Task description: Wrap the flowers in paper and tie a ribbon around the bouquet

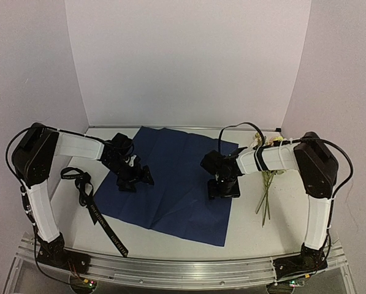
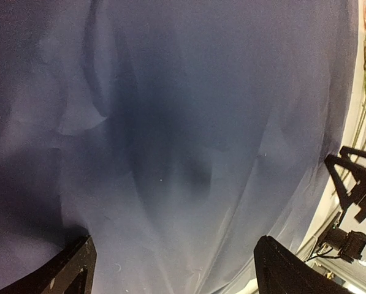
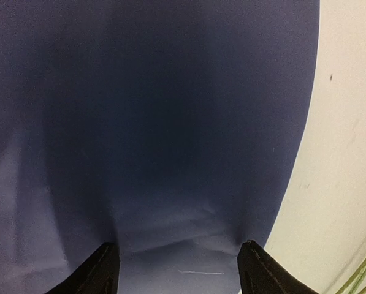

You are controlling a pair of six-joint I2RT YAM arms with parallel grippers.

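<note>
Paper [image 1: 170,184] lies navy-side up on the tabletop [image 1: 250,236] with the flowers [image 1: 266,190] near its right edge, left jaws and right jaws spread and gripping nothing, and since it puckers between the right jaws, dragging could crease or tear it.

White tabletop [image 1: 250,233]; plain white backdrop panels [image 1: 189,61] far and on both sides; silver metal rail [image 1: 183,269] along near edge.

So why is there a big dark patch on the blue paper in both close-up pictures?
Left wrist view: a soft shadow on the paper, probably cast by the left gripper. Right wrist view: the same, darker. Top view: even light, no glare.
</note>
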